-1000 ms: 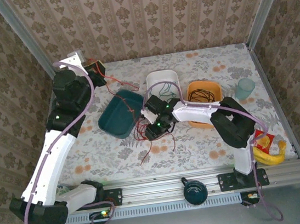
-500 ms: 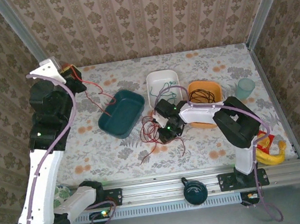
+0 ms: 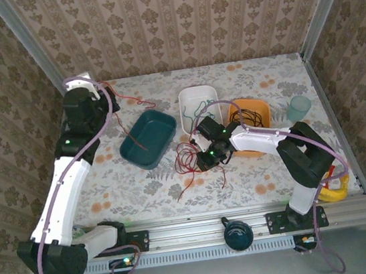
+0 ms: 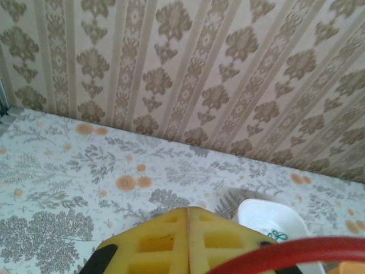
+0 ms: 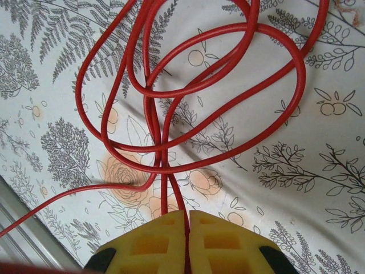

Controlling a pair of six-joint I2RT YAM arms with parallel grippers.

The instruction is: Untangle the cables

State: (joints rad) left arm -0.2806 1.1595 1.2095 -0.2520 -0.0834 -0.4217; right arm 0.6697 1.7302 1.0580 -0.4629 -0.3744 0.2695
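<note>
The right pincer (image 5: pixel 187 216) grips the red cable (image 5: pixel 171 131), its loops lying on the counter (image 5: pixel 296 188), while the left pincer (image 4: pixel 188 212) — shut too — holds a red strand (image 4: pixel 285 254) high, likely to draw the tangle apart.

1. The table (image 3: pixel 263 79) is covered by a pale floral cloth.
2. A teal tray (image 3: pixel 157 123) sits left of centre, turned askew.
3. A white bowl (image 3: pixel 197 89) stands just right of the tray, toward the back, with an orange bowl (image 3: pixel 264 107) just beside it.
4. A clear green cup (image 3: pixel 298 107) stands near the right edge.
5. A banana (image 3: pixel 337 188) lies at the near right corner.
6. Loops of red cable (image 3: pixel 187 158) sprawl on the cloth to the right of the tray.
</note>
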